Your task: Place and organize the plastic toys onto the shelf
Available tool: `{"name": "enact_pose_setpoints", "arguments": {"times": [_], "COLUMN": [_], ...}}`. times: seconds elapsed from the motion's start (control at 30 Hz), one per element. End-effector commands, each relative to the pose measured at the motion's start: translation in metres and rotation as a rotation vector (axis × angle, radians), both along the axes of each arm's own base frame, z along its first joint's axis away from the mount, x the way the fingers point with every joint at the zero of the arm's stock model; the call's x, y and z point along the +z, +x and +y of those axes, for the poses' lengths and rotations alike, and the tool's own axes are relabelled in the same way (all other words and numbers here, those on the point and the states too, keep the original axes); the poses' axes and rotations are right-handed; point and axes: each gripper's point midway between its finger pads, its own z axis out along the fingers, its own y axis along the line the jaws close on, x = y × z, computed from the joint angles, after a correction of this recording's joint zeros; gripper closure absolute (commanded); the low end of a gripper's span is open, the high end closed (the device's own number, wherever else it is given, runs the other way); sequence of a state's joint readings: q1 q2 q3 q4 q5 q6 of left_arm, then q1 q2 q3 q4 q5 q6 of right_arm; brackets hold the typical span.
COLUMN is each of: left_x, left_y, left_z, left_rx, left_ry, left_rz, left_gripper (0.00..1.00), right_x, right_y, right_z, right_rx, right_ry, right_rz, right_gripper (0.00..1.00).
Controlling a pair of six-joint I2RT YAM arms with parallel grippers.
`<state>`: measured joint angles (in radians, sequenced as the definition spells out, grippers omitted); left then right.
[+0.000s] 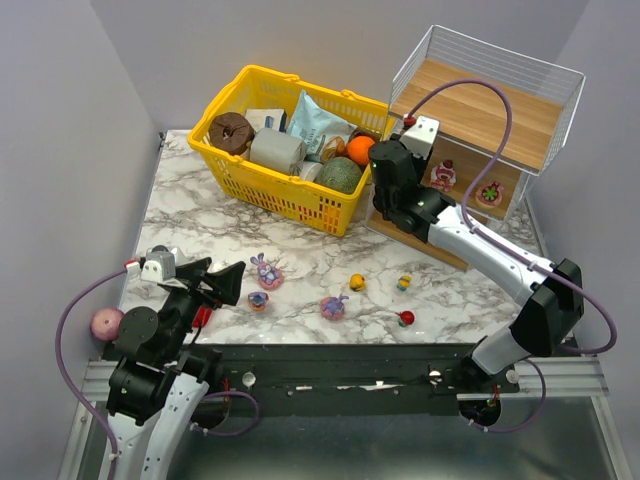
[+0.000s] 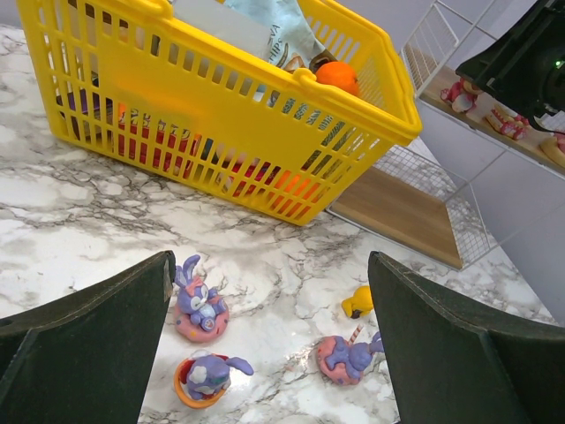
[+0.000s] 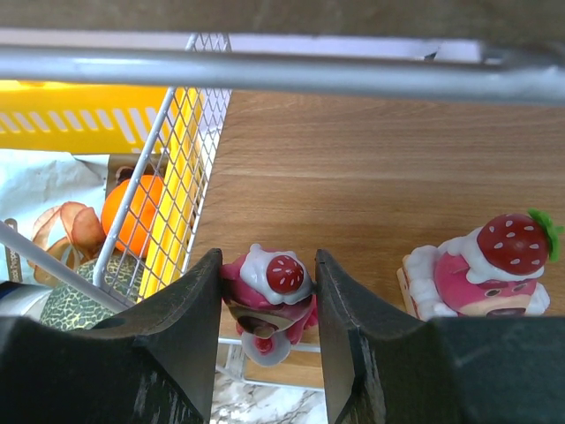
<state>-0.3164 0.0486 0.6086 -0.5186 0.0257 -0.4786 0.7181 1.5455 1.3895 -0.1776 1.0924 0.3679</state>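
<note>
My right gripper (image 3: 267,296) is shut on a red-pink figure (image 3: 269,287) with a strawberry on top, at the front left edge of the shelf's middle board (image 3: 353,159). A second red-pink figure (image 3: 481,269) stands on that board to its right. In the top view the right gripper (image 1: 398,190) is at the shelf (image 1: 480,110) and hides the held figure. My left gripper (image 2: 269,336) is open and empty above the table. Three purple bunnies (image 2: 200,305) (image 2: 207,375) (image 2: 351,356) and a yellow duck (image 2: 357,302) lie below it. A second duck (image 1: 404,283) and a small red toy (image 1: 405,319) lie further right.
A yellow basket (image 1: 255,180) full of groceries stands left of the shelf, close to the right gripper. A pink ball (image 1: 106,323) sits at the table's left edge. Another pink figure (image 1: 490,192) is on the shelf to the right.
</note>
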Motion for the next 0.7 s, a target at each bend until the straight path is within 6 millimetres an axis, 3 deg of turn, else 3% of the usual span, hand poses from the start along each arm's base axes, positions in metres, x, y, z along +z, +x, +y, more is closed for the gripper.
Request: {"name": "enact_pose_setpoints", "arguments": {"times": [0.0,0.67], "left_x": [-0.0027,-0.0021], "left_y": [0.0011,0.0005], "left_z": [0.0029,0.0029], "left_rx": [0.017,0.016], "left_ry": [0.006,0.006], "left_rz": [0.007,0.006], "left_gripper": [0.01,0.01], "right_x": [-0.0132,-0.0139], "right_y": [0.0067,0.0107], "right_z": [-0.0075,-0.0125], "right_rx": [-0.05,-0.033], "right_ry": [-0.062,-0.159], "right_rz": [0.006,-0.086], "right_gripper": [0.52,0.45]}}
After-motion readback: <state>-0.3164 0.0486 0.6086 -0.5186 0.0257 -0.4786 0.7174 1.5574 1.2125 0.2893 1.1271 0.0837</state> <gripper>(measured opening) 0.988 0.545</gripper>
